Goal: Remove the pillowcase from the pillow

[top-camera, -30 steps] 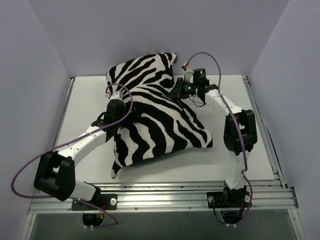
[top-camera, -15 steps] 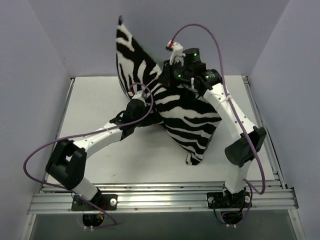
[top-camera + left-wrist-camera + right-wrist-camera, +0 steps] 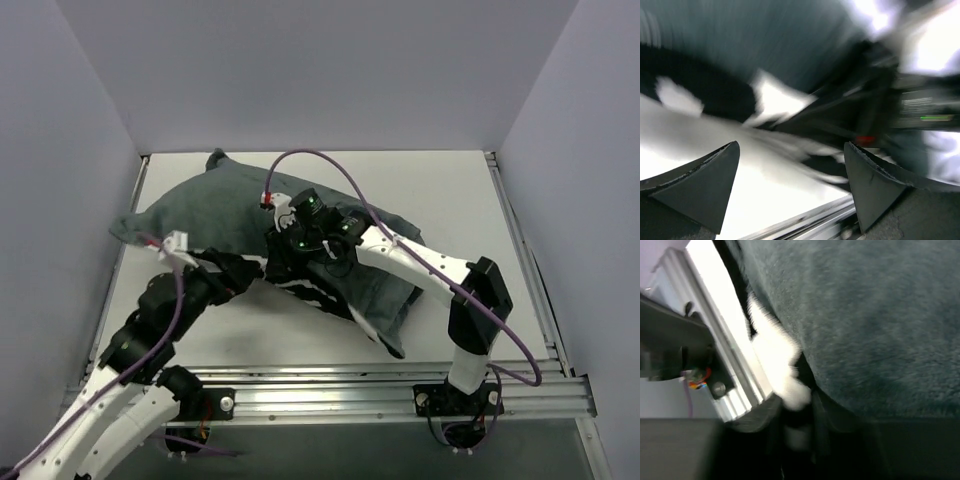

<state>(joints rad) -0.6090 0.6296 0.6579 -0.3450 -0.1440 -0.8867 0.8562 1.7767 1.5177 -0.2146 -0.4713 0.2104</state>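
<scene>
Pale lilac walls (image 3: 320,70) enclose a white table (image 3: 470,190), on which the pillowcase (image 3: 220,210) is spread plump, its grey-green velvety side turned up. The right end effector (image 3: 288,262) is set at the near edge of the cloth, roughly at its middle. The bulk of the grey-green side stretches beyond it and to its left, and 1 corner droops to its right toward the aluminium rail (image 3: 330,385). Zebra stripes (image 3: 312,290) are exposed just nearer than this end effector, where the underside is curled out. In the blurred right wrist view, a fold of black-and-white cloth is seen running down between the 2 dark fingers (image 3: 840,427), which are drawn nearly together on it, so the pillowcase is grasped there.

The left end effector (image 3: 240,268) is held just beside the right 1, to its left, at the same near edge. Its 2 fingers (image 3: 705,185) are spread wide and released, with nothing between them. Striped cloth and the grey-green side lie ahead of the tips, and bare table is seen beneath. Whether these fingers touch the cloth cannot be told.
</scene>
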